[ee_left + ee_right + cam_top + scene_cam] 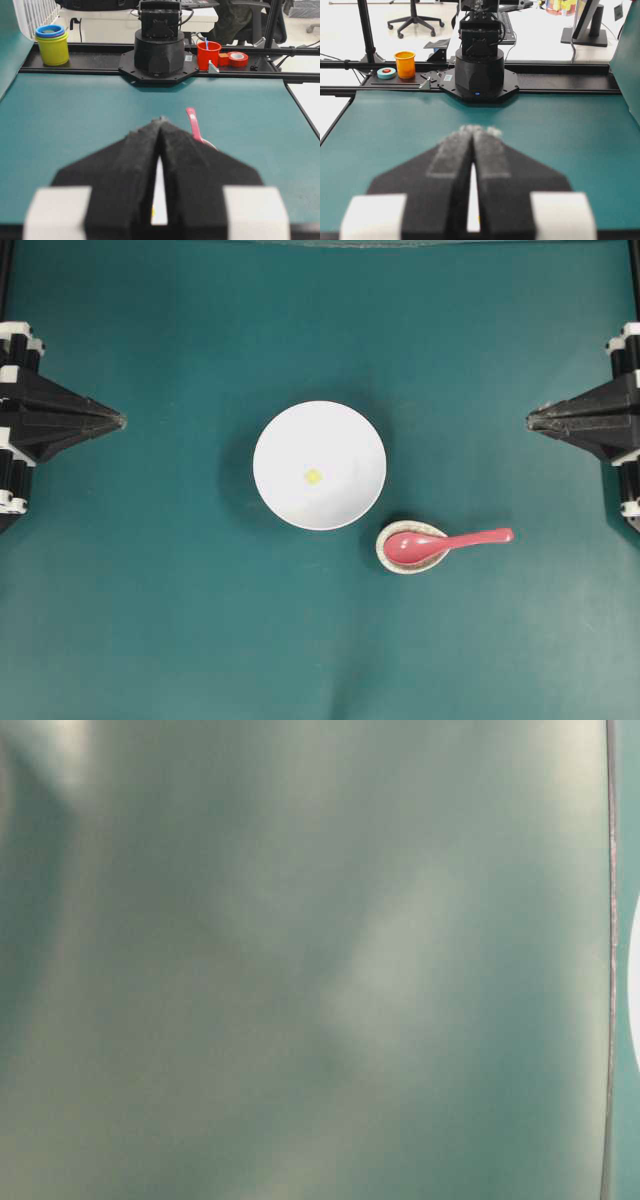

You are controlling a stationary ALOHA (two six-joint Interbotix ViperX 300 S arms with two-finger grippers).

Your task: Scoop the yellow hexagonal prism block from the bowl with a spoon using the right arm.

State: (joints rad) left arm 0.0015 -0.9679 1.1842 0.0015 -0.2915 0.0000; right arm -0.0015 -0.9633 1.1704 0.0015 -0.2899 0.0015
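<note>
A white bowl (319, 465) stands at the table's middle with the tiny yellow hexagonal prism block (313, 476) lying on its bottom. To its lower right the pink-red spoon (440, 543) rests with its scoop in a small speckled spoon rest (384, 550), handle pointing right. My right gripper (530, 420) is shut and empty at the right edge, well away from the spoon. My left gripper (121, 421) is shut and empty at the left edge. In the left wrist view the shut tips (160, 120) hide most of the bowl; the spoon handle (193, 125) shows beside them. The right wrist view shows shut tips (474, 130).
Each arm's black base (159, 47) (480, 60) stands across the green table from the other. Beyond the table edge sit a yellow cup (52, 46), a red cup (208, 54), an orange cup (404, 63) and tape rolls. The table-level view is a green blur.
</note>
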